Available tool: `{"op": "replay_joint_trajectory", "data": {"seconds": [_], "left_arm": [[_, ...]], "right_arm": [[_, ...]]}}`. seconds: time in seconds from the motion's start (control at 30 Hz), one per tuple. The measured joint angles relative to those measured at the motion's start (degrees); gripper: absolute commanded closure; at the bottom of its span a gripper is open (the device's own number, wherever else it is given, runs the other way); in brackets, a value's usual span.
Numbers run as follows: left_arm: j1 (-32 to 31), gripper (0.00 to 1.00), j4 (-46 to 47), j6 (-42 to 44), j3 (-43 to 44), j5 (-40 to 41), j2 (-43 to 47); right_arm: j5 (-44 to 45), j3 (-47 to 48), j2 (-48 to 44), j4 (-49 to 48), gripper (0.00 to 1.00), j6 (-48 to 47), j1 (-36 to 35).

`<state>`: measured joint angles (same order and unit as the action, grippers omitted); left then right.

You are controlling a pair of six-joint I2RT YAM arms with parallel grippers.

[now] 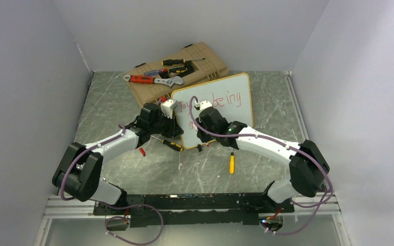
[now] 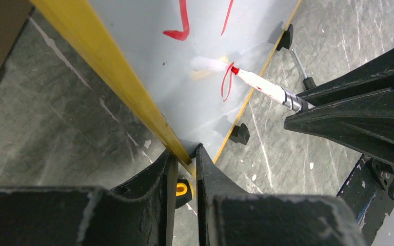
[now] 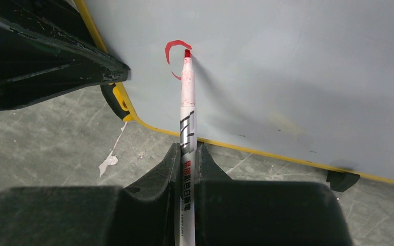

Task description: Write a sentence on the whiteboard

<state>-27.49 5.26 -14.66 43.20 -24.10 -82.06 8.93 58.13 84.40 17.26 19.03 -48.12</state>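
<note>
The whiteboard [image 1: 233,115] stands tilted on black clip feet at the middle of the table, in front of the toolbox. Red words of the sentence [image 1: 227,99] run across its upper part. My left gripper [image 1: 174,119] is shut on the board's yellow left frame [image 2: 107,66], one finger on each face near the lower corner [image 2: 187,154]. My right gripper [image 1: 201,108] is shut on a white marker [image 3: 187,110]. The marker's red tip touches the board at a fresh curved red stroke [image 3: 174,47], which starts a second line low on the left [image 2: 227,82].
A tan toolbox [image 1: 205,64] lies behind the board with a red-handled wrench [image 1: 149,79] and screwdrivers on its lid. A black-and-yellow screwdriver [image 1: 172,145], a small red piece [image 1: 142,151] and a yellow-handled screwdriver [image 1: 231,163] lie on the table. Walls close in on three sides.
</note>
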Motion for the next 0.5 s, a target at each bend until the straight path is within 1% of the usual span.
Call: {"op": "replay_joint_trajectory", "data": {"seconds": [0.5], "left_arm": [[0.0, 0.93, -0.2, 0.0, 0.0, 0.1, 0.1]], "right_arm": [[-1.2, -0.8, 0.0, -0.1, 1.00, 0.7, 0.0]]}}
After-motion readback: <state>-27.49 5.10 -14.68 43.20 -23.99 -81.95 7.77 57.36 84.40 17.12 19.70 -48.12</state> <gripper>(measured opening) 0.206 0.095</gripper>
